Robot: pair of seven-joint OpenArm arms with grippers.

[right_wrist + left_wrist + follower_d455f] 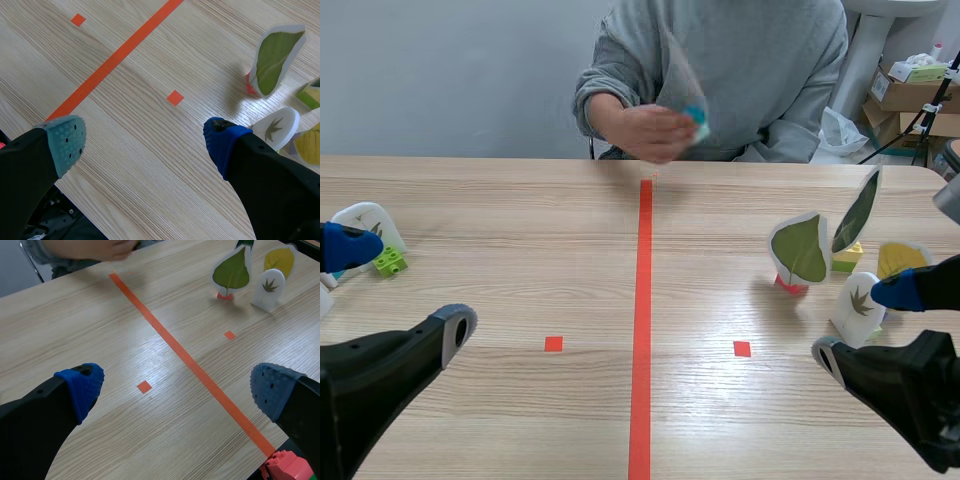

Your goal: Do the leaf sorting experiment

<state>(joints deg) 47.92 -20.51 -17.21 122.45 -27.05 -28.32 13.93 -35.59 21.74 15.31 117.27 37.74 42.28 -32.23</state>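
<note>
Several leaf cards stand at the right of the table: a broad green leaf [800, 250] on a red base, a narrow dark green leaf [858, 212] on a yellow-green block, a yellow leaf [902, 258] and a small white card with a tiny dark leaf [858, 305]. My right gripper [865, 322] is open beside that small card [277, 127], with nothing between its fingers. At the far left another white leaf card [365, 225] stands by a green block [390, 262], near my open left gripper [400, 290]. A person's hand [655, 130] holds a clear leaf card [685, 85] above the far table edge.
The long orange-red tape line [643, 320] splits the table [520, 230], with a small square mark on each side. A red block [285, 467] shows under my left gripper's [177, 390] right finger. Cardboard boxes [910, 95] stand behind the table at the right.
</note>
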